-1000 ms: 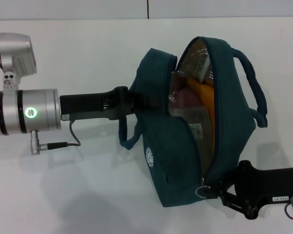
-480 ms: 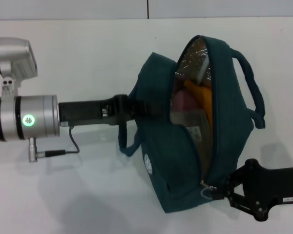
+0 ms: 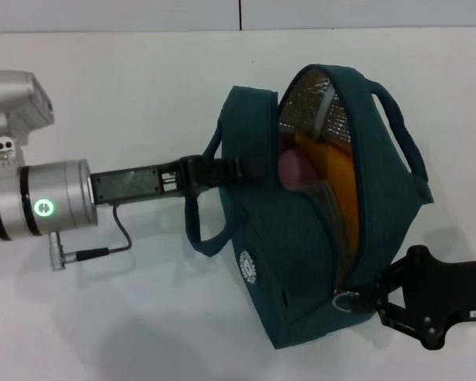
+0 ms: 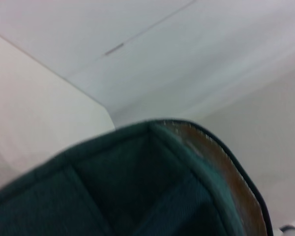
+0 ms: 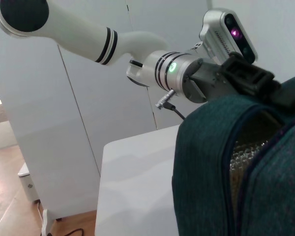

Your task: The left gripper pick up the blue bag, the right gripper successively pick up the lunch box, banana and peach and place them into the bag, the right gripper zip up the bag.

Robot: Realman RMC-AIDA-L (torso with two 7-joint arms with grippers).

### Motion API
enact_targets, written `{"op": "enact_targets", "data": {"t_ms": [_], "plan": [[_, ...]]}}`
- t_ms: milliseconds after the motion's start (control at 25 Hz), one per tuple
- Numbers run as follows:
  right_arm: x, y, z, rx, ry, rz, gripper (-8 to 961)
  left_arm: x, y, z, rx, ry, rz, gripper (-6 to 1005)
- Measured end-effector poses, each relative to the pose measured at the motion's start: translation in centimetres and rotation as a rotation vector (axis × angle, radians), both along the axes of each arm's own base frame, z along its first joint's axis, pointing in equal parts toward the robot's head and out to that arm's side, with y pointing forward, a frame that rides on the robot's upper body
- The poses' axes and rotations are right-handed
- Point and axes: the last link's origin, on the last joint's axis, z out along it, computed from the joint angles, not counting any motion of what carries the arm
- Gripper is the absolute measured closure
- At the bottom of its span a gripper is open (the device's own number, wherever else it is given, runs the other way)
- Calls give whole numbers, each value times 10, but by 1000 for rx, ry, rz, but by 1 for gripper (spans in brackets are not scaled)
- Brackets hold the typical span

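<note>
1. Left gripper (image 3: 226, 172) clamped on the blue bag's (image 3: 278, 262) side wall, just beside a loop handle.
2. Blue bag resting on the white table (image 3: 143, 79), mouth gaping — peach (image 3: 295, 168) and banana (image 3: 337, 178) inside. Soft, floppy fabric; best pulled by the zipper ring (image 3: 347, 301).
3. Right gripper (image 3: 373, 300) pinched on that ring. Since a second ago, bag shifted slightly — zipper barely advanced.

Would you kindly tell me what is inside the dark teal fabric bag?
Inside the dark teal fabric bag: silver foil lining, a curved yellow banana and a pink peach. Anything beneath them is covered.
</note>
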Motion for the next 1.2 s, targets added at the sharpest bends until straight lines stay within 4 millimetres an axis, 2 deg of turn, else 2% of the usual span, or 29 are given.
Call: {"op": "enact_targets", "data": {"t_ms": [200,440,680,1000,1200], "plan": [[0,0,1,1,-4,5,946,-4,3,4,50,-3,12,658],[7,-1,16,9,-32,2,946,-10,0,8,98,-15,15,434],[14,-2,22,11,-53,-22,945,-10,1,10,116,-32,21,431],[19,-4,11,-24,-71,-51,943,-10,2,12,129,-44,29,429],[20,-4,21,3,-40,-62,942,-10,1,12,131,-46,32,429]]}}
